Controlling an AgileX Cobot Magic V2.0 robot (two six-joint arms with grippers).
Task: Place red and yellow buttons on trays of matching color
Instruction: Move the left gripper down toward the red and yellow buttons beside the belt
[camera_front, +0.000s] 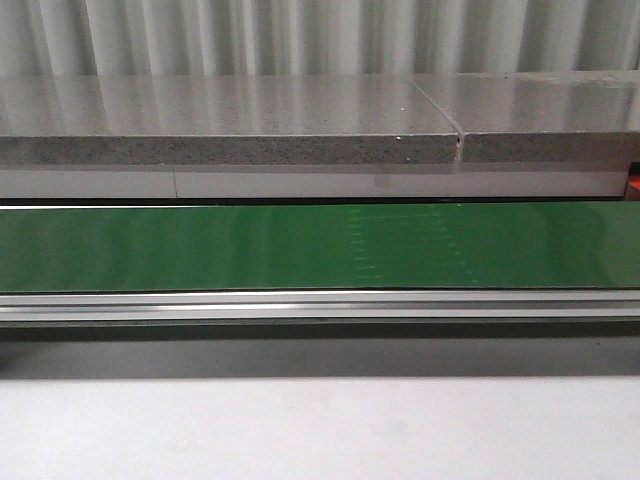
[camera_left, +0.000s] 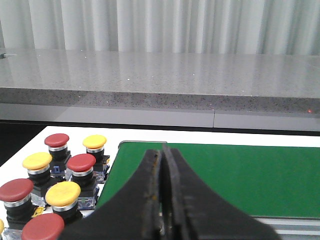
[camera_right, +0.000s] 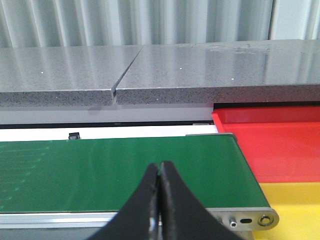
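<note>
Both pincers, left (camera_left: 162, 200) and right (camera_right: 160, 200), are closed on nothing; buttons (camera_left: 60, 187) wait unsorted, red tray (camera_right: 280, 150) and yellow tray (camera_right: 295, 205) look bare.

A speckled grey stone ledge (camera_front: 230, 125) runs below pale pleated curtains (camera_front: 300, 35), glossy with reflected light.

Green conveyor belt (camera_front: 300, 245) runs L-R across front view, aluminium side rail (camera_front: 320, 305) along its near edge. Grey speckled stone ledge (camera_front: 230, 125) behind belt, w/ seam (camera_front: 458, 145) right of centre. Corrugated wall (camera_front: 320, 35) at back. White bench (camera_front: 320, 430) in foreground.
</note>
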